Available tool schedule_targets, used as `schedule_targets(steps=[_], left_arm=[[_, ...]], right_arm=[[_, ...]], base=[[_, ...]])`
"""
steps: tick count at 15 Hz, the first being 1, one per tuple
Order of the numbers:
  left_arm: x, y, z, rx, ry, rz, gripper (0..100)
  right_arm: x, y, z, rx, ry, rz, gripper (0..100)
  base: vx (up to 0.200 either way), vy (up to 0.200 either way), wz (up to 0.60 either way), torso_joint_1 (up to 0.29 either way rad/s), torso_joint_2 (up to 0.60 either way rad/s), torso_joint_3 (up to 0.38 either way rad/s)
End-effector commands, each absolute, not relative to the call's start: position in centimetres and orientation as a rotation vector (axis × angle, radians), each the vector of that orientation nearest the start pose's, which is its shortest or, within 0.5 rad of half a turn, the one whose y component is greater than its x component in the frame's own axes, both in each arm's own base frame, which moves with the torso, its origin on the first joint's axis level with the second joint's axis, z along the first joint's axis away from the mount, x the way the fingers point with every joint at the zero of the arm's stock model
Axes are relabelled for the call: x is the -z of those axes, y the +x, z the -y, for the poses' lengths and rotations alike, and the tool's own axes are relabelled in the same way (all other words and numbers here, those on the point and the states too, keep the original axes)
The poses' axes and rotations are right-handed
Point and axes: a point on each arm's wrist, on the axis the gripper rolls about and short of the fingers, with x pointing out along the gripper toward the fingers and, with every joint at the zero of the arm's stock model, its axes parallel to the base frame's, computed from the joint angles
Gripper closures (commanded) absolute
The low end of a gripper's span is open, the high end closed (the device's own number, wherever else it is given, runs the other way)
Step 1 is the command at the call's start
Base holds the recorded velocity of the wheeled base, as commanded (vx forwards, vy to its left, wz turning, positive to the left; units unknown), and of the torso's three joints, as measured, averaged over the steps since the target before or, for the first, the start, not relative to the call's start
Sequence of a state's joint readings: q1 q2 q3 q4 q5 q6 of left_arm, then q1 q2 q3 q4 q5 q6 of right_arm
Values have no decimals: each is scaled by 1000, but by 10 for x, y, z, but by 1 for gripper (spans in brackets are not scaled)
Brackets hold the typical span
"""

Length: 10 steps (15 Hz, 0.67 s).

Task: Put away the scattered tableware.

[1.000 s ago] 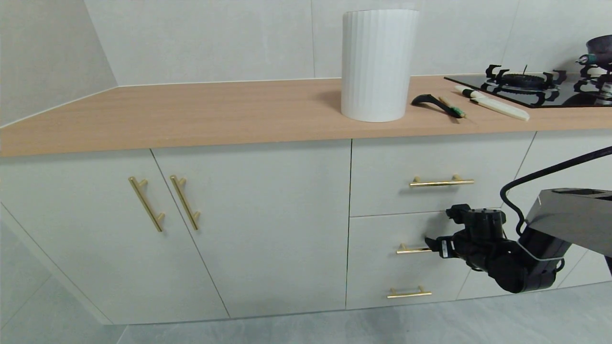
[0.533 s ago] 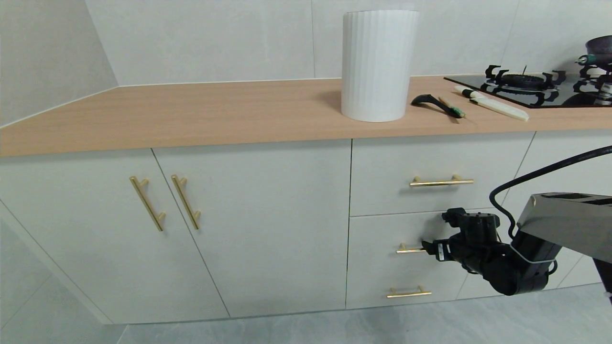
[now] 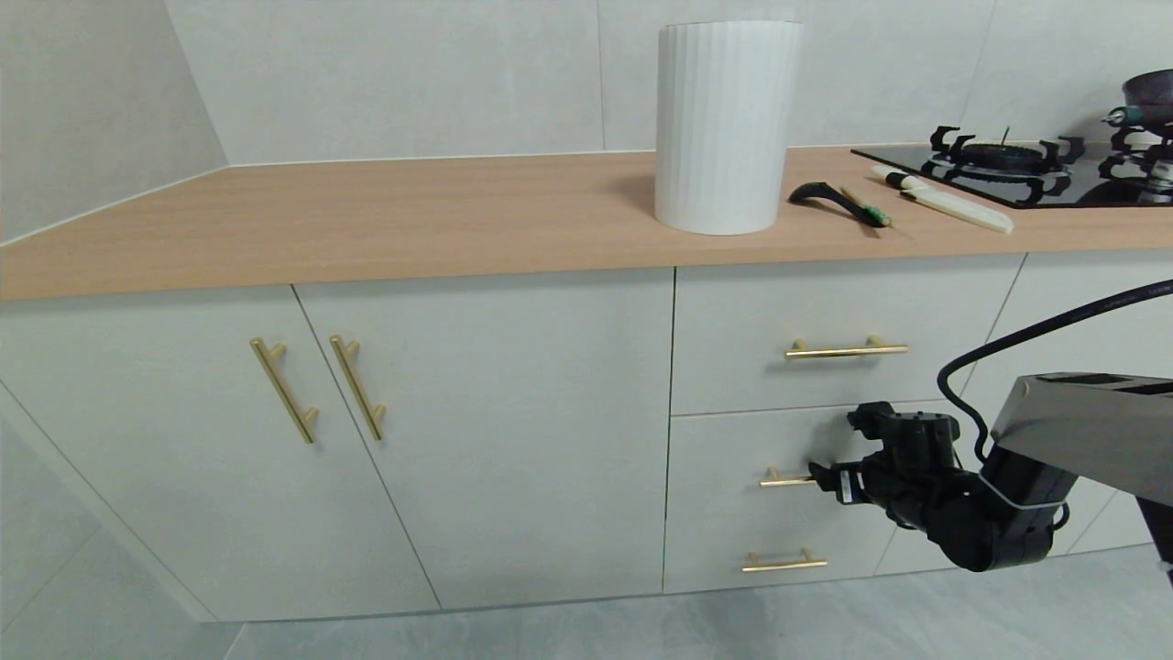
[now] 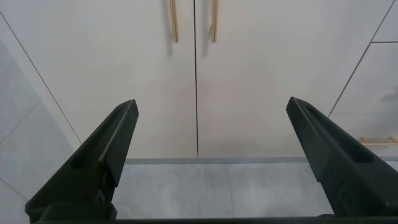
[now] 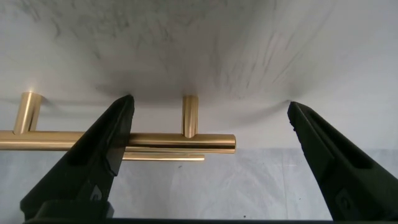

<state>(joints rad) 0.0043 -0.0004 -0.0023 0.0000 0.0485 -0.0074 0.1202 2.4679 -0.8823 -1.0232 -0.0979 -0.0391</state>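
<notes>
My right pincer sits low in the right of the head view, level with the brass handle of the middle drawer in a stack of three grey drawers. From the right wrist camera, the pincer is spread wide. Its two black fingers straddle the free end of that handle without touching it, and the drawer front lies close behind.

My left pincer is also released. Its fingers stand far apart and face the seam between two pale cabinet doors, with the grey floor below.

The scattered tableware lies on the wooden counter in the upper right of the head view. It consists of a black curved utensil, a thin green-handled piece just beside it and a white knife with its handle end at the edge of the gas hob. A tall white ribbed canister stands upright just left of them, near the top centre. The top drawer's handle is directly under the utensils.
</notes>
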Motion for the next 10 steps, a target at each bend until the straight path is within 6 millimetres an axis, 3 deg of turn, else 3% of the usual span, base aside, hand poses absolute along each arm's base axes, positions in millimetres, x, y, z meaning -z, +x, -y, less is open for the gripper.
schedule_targets(steps=[1, 10], left_arm=[[-76, -23, -1, -54, -8, 2, 0], [-76, -23, -1, -54, -8, 2, 0]], right_arm=[[49, 387, -47, -42, -108, -589, 0], [58, 380, -47, -59, -127, -656, 0]], base=[[0, 0, 0, 0, 0, 0], [0, 0, 0, 0, 0, 0]])
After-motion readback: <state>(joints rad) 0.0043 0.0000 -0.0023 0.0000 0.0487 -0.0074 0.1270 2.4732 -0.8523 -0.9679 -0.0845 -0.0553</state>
